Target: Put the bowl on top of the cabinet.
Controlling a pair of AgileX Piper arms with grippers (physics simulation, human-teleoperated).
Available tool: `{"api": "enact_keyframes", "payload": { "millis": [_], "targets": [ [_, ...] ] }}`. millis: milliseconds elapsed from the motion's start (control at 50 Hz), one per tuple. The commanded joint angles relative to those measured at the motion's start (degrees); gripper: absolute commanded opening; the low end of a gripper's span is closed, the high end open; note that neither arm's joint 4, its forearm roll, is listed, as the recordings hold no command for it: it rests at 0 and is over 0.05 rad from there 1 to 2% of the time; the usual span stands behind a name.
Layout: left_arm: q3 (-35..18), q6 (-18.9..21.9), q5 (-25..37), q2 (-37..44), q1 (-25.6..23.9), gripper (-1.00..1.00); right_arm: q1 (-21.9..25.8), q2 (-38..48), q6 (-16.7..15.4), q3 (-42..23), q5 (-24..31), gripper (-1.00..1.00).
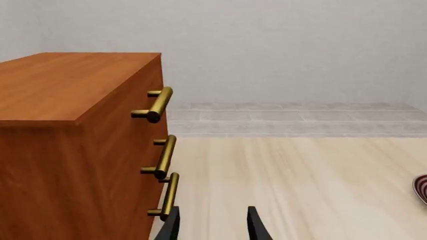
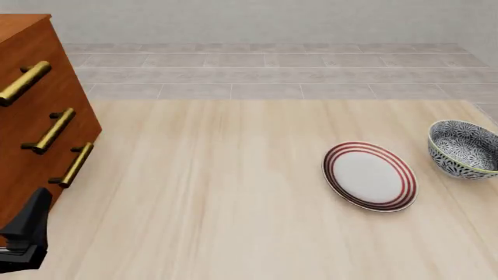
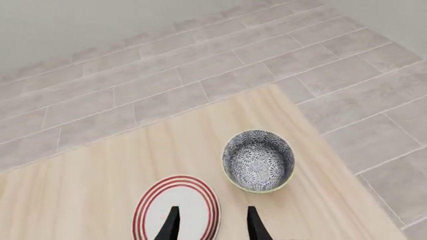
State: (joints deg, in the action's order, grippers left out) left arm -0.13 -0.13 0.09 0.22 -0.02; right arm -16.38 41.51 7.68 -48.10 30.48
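Ceramic bowl (image 2: 465, 148) is sitting upright at the table's right edge beside the plate (image 2: 370, 175), well apart from the cabinet (image 2: 35, 122); probably rigid, slick, breakable, best pinched across its rim. Right gripper (image 3: 211, 220) is hovering parted, empty.

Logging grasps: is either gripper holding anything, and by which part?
Nothing is held. Left gripper and right gripper are open; the bowl sits untouched.

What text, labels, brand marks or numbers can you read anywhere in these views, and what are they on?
None: no readable text in any view.
The bowl carries only a blue-and-white floral pattern.
The plate carries only red rings.
The cabinet shows plain wood grain and brass handles, no label.
The table and floor tiles are unmarked.
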Motion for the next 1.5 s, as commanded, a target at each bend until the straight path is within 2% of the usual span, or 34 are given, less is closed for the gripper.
{"api": "enact_keyframes", "payload": {
  "millis": [20, 120, 320, 540, 720, 1500],
  "targets": [
    [-0.07, 0.12, 0.08, -0.05, 0.00, 1.00, -6.10, 8.58, -0.64, -6.59, 2.26, 1.00],
    [-0.12, 0.12, 0.09, -0.02, 0.00, 1.00, -8.82, 11.72, -1.72, -8.76, 2.35, 1.00],
    [-0.12, 0.12, 0.09, -0.02, 0.00, 1.00, -12.37, 16.24, -1.19, -10.21, 0.26, 1.00],
    [-0.12, 0.11, 0.10, -0.02, -0.01, 1.00, -15.10, 19.61, -0.29, -8.54, -3.43, 1.00],
    [-0.12, 0.12, 0.10, -0.01, 0.01, 1.00, -16.97, 22.50, -0.92, -6.91, -6.63, 1.00],
    [-0.12, 0.12, 0.08, -0.03, 0.01, 1.00, -17.46, 31.61, -0.85, -2.90, -16.42, 1.00]
  ]
}}
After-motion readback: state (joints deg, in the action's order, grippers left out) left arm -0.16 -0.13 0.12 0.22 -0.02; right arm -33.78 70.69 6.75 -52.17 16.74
